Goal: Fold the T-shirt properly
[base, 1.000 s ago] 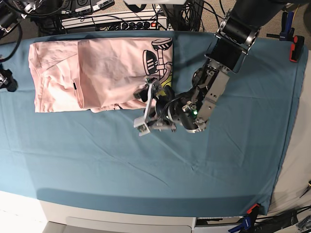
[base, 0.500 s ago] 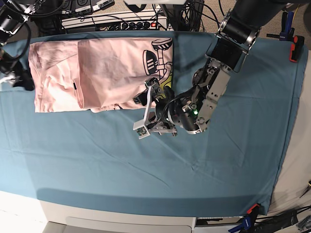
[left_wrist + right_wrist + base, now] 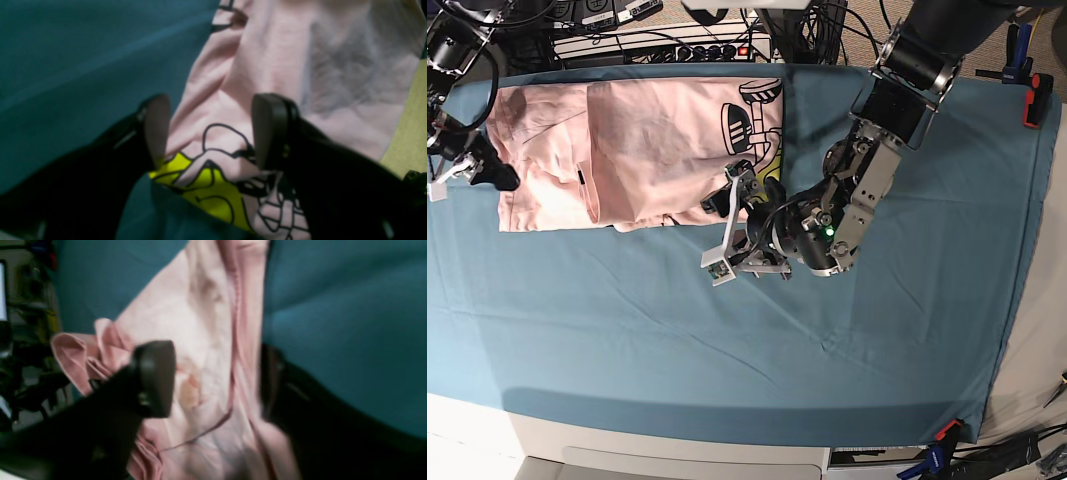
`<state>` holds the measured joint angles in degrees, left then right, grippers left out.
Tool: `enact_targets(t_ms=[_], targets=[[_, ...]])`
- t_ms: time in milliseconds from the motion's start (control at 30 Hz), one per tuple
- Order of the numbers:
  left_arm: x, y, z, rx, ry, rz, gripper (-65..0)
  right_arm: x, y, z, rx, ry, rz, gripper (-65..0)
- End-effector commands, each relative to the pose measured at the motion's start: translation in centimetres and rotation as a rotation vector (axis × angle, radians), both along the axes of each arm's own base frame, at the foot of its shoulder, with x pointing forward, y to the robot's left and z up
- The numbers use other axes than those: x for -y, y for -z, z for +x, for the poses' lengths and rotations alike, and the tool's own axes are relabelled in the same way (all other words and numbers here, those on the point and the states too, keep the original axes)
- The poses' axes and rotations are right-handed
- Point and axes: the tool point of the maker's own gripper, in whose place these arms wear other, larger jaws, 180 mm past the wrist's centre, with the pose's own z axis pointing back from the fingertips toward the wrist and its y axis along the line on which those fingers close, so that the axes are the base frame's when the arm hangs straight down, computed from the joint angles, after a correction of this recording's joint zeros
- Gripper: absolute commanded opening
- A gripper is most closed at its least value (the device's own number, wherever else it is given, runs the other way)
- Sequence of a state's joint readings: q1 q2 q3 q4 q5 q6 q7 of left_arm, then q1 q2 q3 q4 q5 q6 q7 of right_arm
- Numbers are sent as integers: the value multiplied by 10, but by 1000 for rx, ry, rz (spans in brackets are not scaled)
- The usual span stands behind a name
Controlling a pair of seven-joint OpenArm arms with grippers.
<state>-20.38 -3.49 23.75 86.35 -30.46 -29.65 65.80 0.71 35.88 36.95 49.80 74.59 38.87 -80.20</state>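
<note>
T-shirt (image 3: 632, 150): far-left part of teal cloth (image 3: 847, 340), long axis left-right, print end pointing right | room: near half and right side of cloth bare | left gripper (image 3: 727, 225): jaws spread at shirt's near-right corner | right gripper (image 3: 472, 170): jaws spread astride left edge, nothing pinched

pale pink t-shirt (image 3: 657, 140) lies partly folded, graphic print showing.

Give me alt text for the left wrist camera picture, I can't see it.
The open left pincer straddles the edge of the T-shirt, its fingers either side of a black-and-yellow print. The shirt lies on a teal cloth.
</note>
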Motion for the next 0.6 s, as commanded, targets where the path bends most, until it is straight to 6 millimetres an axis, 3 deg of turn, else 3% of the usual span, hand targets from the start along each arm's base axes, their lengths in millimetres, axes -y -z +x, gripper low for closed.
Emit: enact_targets(t_ms=[0,167,233,433,567], targets=[[6,-18,9,43,1,-40,-260,10,-19,9,57,6,-13,-363],[-6,-22,21,44,-52,-53,-260,9,-23,12,80,11,2,-539],[-15,-25,29,44,-89,-66,-260,8,-25,13,88,12,8,-644],[-64,-27,49,21,-211,-87,-281,-1,-52,28,211,-14,22,-650],[-109,-23,60,20,-298,-67,-281,-38,-62,32,278,-100,-9,-650]])
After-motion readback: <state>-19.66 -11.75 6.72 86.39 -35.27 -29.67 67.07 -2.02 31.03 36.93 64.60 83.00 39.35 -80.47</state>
